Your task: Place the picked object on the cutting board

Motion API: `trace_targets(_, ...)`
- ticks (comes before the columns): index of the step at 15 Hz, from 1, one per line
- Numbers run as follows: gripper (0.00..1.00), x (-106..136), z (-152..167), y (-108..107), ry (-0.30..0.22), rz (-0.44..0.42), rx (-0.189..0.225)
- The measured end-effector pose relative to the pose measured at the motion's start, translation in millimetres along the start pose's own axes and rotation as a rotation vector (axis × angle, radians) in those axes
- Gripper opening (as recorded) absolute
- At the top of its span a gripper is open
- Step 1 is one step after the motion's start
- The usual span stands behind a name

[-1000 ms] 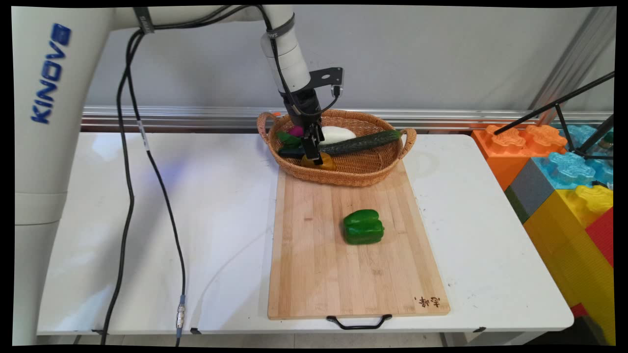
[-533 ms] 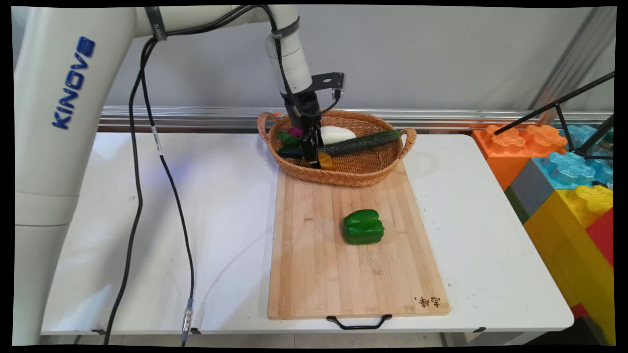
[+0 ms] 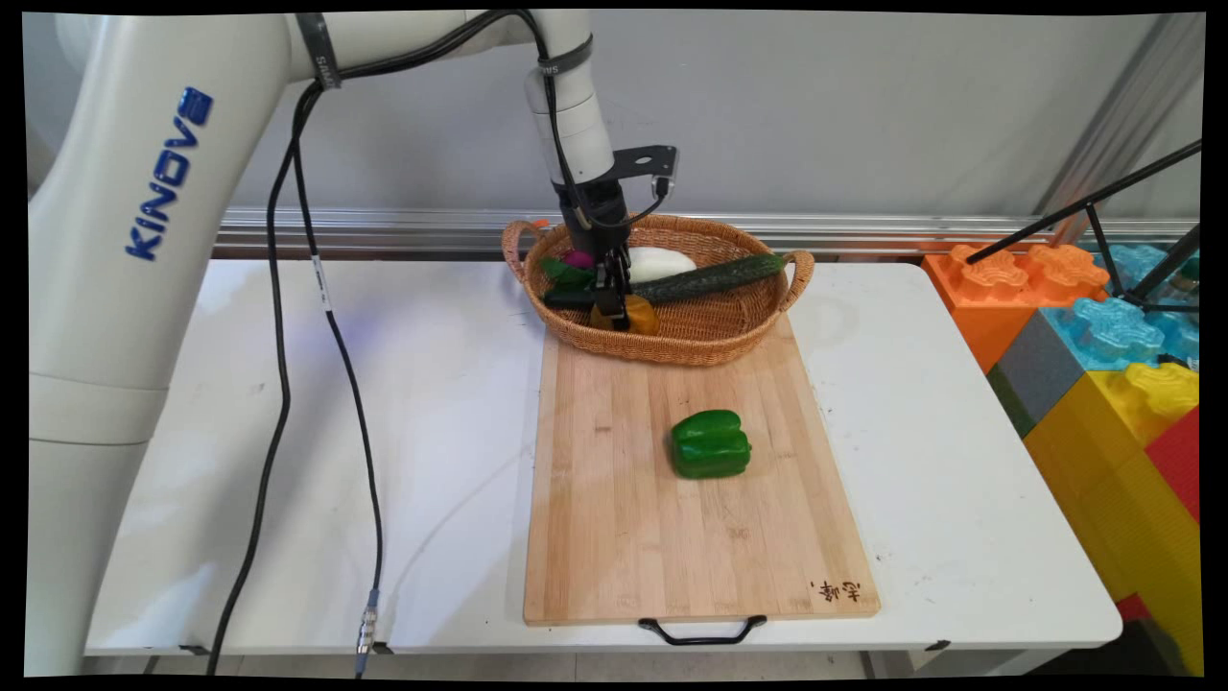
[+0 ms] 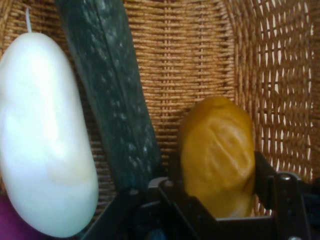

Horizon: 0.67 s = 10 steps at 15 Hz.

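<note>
My gripper reaches down into the left part of a wicker basket. In the hand view its two fingers press against both sides of a yellow-brown potato, so the gripper is shut on it. The potato lies against the basket's near wall. A long dark green cucumber lies beside it, with a white oblong vegetable past that. The cucumber stretches across the basket to its right handle. A purple and green vegetable sits at the basket's left end.
The basket stands on the far end of a wooden cutting board with a black handle at its near edge. A green bell pepper lies mid-board. Large coloured toy blocks are stacked off the table's right side. Black cables hang at the left.
The hand has sunk a little deeper into the basket, down around the potato. The pepper and the board have not moved.
</note>
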Motion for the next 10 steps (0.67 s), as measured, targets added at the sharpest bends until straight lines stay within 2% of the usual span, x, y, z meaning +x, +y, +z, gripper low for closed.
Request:
trace_targets(4, 0.00, 4, -2, -1, 0.019, -0.001, 0.014)
trace_targets(7, 0.00, 9, -16, 0, 0.072, -0.023, 0.081)
trace_targets(10, 0.00, 17, -40, 12, 0.121, -0.065, 0.162)
